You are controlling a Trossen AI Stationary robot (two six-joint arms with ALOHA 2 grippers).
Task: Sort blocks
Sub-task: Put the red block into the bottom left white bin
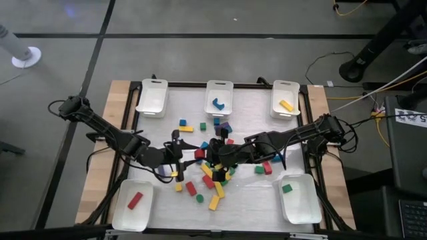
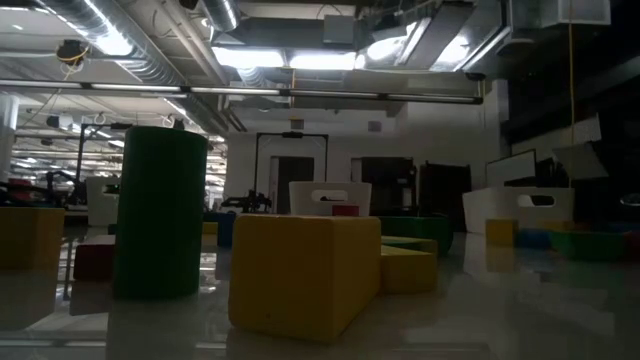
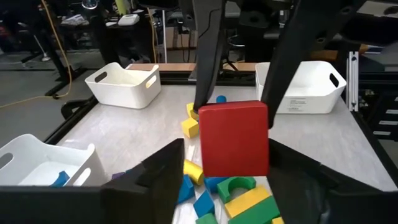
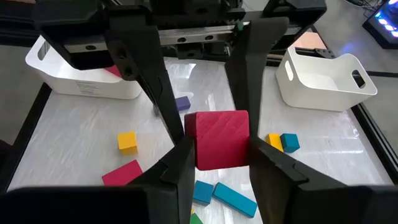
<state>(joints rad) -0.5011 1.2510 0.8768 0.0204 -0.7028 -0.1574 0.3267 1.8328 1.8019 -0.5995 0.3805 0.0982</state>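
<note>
A red block sits mid-table between my two grippers, over a scatter of red, blue, green and yellow blocks. My left gripper reaches in from the left, and its fingers flank the red block in the left wrist view. My right gripper reaches in from the right, and its fingers flank the same block. Each wrist view shows the other arm's fingers at the block's far end. The low view shows several blocks, with a green one and yellow ones close up. My left gripper is closing its two fingers around the red block at the end nearer the left arm, coming roughly level from the table's left. The block looks lifted above the loose blocks. My right gripper pinches the same block by its opposite end, one finger on each side, coming roughly level from the table's right.
Three white trays line the far edge: a bare one, one with a blue block, one with a yellow block. Two stand near: one with a red block, one with a green block.
</note>
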